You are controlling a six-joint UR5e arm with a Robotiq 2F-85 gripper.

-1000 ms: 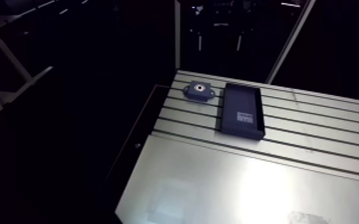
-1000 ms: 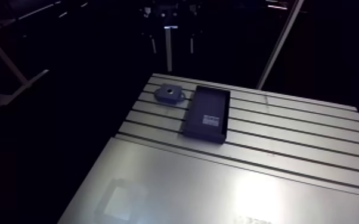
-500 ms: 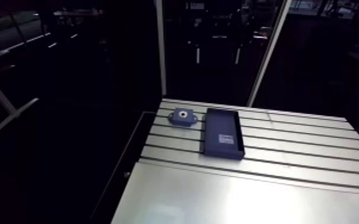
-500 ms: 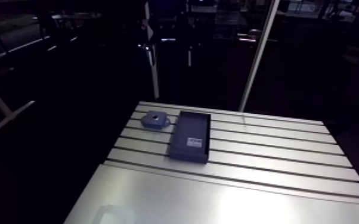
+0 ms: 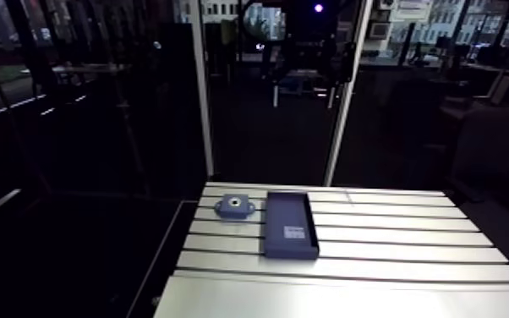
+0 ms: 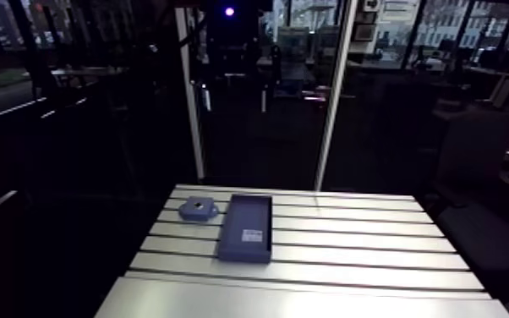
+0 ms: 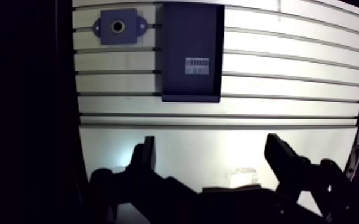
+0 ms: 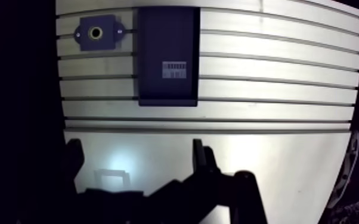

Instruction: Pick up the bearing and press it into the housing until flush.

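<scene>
Claw (image 7: 212, 162) spread wide, its two dark fingers (image 7: 144, 156) well apart with nothing between them, hanging above the near part of the bench (image 7: 289, 65). Under and just ahead of the fingers lies a smooth, bright metal plate (image 7: 176, 146) that spans the bench from side to side. Beyond the plate the surface turns to slotted aluminium, the slots also running side to side. A dark blue rectangular tray (image 7: 192, 36) sits on the slots ahead of the claw, left of the bench's middle. Its long sides point away from the claw and its far end is close to the bench's far edge. A white label (image 7: 197, 65) lies on the tray's floor, in its nearer half. The rest of its inside is too dark to read, and the bearing cannot be made out. The blue housing (image 7: 118, 26), a squarish block with two small ears and a round hole on top, lies flat just left of the tray's far end, apart from it, near the bench's far left corner. Right of the tray the slotted surface lies open to the right edge.
</scene>
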